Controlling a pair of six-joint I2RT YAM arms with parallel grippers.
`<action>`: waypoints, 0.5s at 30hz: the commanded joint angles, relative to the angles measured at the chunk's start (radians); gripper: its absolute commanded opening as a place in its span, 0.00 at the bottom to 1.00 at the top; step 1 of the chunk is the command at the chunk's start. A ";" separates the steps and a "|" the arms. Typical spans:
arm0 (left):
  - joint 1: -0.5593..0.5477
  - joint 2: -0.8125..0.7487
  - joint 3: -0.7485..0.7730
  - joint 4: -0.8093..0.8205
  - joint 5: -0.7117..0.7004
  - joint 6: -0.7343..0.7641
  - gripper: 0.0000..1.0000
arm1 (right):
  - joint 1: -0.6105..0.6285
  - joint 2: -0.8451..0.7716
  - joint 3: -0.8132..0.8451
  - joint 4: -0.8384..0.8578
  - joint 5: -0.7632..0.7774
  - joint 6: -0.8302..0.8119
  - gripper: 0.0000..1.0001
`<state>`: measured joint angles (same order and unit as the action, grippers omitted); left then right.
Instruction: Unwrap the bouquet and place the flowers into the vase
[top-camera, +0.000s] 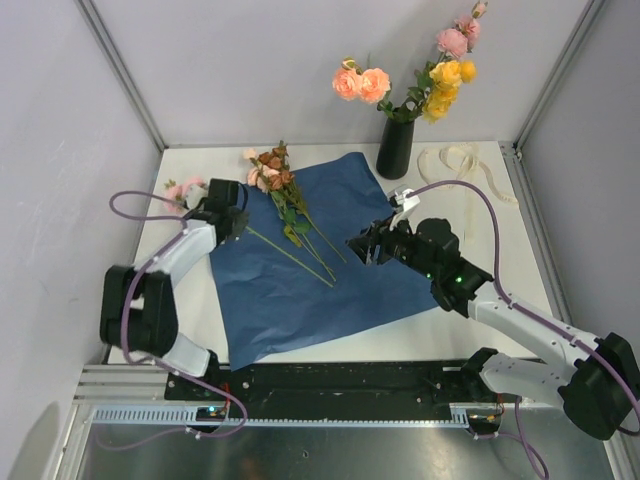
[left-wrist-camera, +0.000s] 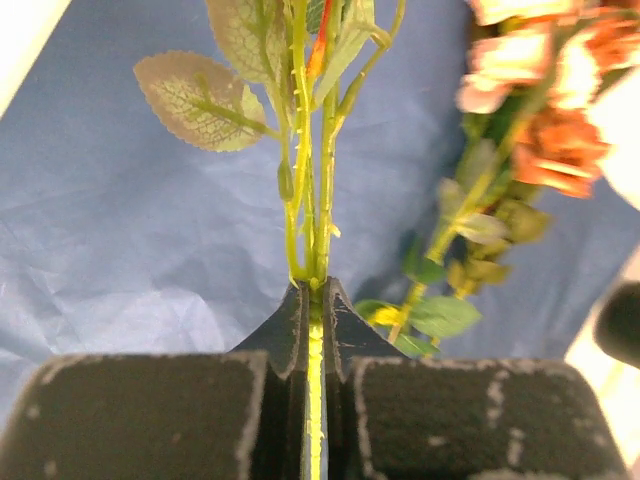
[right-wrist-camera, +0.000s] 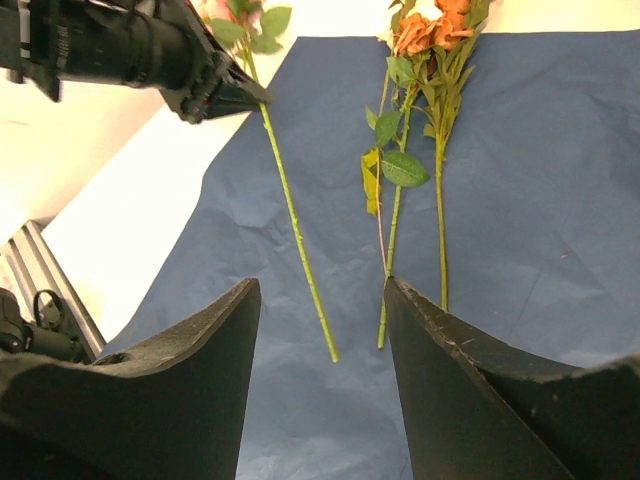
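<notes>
One stem (right-wrist-camera: 298, 230) is clenched in your left claw (left-wrist-camera: 315, 290) at the paper's (top-camera: 300, 300) left edge. Your right claw (top-camera: 362, 247) hangs released above the paper. Other flowers (top-camera: 272, 168) lie alongside, and the vase (top-camera: 395, 150) stands beyond on the worktop (top-camera: 490, 230).

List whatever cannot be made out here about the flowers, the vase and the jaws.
- Top view: the left jaws are too dark and small to separate. The pink artificial rose beside them is partly covered.
- Top view: leaves mask the mouth of the tall matte black vase, so stems inside cannot be counted.
- Left wrist view: the clamped thin green stem loses its bloom past the top edge. The brownish-red roses are blurred.
</notes>
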<state>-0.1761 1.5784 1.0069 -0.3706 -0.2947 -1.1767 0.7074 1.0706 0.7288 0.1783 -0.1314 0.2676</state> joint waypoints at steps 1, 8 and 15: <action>-0.008 -0.188 -0.007 0.022 -0.024 0.169 0.00 | 0.001 0.008 -0.016 0.116 -0.006 0.093 0.59; -0.052 -0.418 -0.060 0.026 0.134 0.398 0.00 | 0.004 0.012 -0.020 0.175 -0.009 0.213 0.62; -0.124 -0.564 -0.102 0.027 0.459 0.615 0.00 | 0.008 0.041 -0.020 0.291 -0.089 0.311 0.68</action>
<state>-0.2577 1.0836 0.9268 -0.3607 -0.0402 -0.7341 0.7078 1.0901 0.7086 0.3347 -0.1638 0.4957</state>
